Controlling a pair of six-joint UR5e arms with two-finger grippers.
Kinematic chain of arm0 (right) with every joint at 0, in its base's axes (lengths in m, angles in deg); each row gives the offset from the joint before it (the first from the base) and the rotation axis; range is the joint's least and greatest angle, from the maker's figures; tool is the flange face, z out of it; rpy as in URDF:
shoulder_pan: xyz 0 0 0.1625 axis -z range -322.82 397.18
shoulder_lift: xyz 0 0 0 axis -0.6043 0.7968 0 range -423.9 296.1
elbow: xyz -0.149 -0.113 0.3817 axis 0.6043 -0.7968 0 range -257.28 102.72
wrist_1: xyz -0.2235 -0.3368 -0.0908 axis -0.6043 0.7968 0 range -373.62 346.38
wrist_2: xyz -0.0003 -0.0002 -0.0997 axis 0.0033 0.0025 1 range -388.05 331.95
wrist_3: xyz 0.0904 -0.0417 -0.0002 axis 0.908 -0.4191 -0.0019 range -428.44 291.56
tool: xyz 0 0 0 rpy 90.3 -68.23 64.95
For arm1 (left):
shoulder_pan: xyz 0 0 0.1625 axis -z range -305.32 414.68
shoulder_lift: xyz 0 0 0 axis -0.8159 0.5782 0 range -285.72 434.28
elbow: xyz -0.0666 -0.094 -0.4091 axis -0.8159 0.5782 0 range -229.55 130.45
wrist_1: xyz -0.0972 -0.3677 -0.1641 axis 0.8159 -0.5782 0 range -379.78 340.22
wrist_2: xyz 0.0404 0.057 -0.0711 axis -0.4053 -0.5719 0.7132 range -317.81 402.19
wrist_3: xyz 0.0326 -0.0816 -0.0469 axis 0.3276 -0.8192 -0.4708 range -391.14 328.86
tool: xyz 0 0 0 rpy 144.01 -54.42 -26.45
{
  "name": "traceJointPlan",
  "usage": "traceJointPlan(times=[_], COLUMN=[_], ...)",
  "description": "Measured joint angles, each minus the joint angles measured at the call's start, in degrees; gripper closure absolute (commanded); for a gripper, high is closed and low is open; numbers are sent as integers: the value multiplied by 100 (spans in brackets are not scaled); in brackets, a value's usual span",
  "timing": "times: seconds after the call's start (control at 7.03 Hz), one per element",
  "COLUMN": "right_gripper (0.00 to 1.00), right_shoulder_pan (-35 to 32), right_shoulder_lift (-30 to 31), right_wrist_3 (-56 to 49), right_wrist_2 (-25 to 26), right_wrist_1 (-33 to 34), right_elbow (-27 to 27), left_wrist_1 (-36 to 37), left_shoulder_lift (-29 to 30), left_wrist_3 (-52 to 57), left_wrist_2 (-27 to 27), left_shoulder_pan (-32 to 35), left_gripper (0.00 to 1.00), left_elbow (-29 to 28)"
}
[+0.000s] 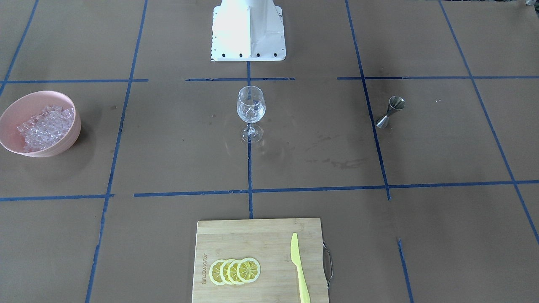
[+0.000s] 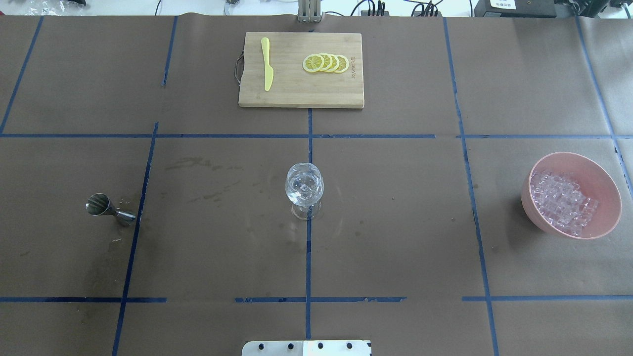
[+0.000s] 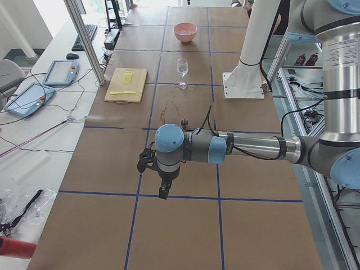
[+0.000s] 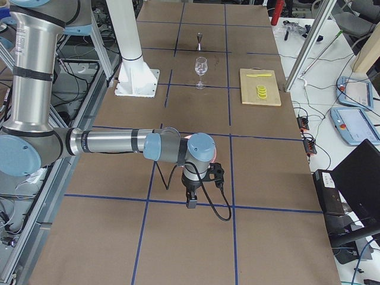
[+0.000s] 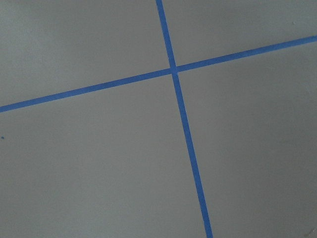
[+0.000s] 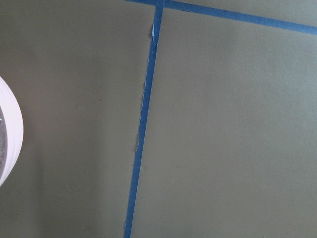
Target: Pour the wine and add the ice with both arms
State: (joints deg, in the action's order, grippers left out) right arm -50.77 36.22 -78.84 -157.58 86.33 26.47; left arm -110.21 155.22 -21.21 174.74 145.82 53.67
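Observation:
A clear stemmed wine glass [image 1: 251, 110] stands upright at the table's middle, also in the overhead view [image 2: 304, 188]. Ice [image 1: 44, 126], many clear cubes, fills a pink bowl [image 1: 69, 139] on the robot's right side [image 2: 610, 198]. A steel jigger [image 1: 390, 111] stands on the robot's left side [image 2: 106, 207]. The left gripper [image 3: 163, 191] shows only in the exterior left view, hanging over bare table; I cannot tell its state. The right gripper [image 4: 191, 200] shows only in the exterior right view, pointing down; I cannot tell its state.
A bamboo cutting board [image 1: 236, 235] at the far edge from the robot bears lemon slices [image 1: 235, 271] and a yellow-green knife [image 1: 299, 267]. The white pedestal [image 1: 248, 31] stands behind the glass. Blue tape lines [image 5: 173, 69] cross the brown table. A pale curved edge [image 6: 7, 134] shows in the right wrist view.

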Motion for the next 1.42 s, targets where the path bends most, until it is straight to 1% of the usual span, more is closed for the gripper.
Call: traceJointPlan(times=[1.42], right_gripper=[0], right_shoulder_pan=[3], right_shoulder_lift=[-28], right_wrist_3=[20], right_wrist_2=[-68], right_wrist_1=[-81], right_elbow=[4], left_wrist_1=[0], left_shoulder_lift=[-35], left_wrist_3=[-9], left_wrist_2=[-44], left_shoulder_pan=[-1], left_gripper=[0], left_elbow=[-149])
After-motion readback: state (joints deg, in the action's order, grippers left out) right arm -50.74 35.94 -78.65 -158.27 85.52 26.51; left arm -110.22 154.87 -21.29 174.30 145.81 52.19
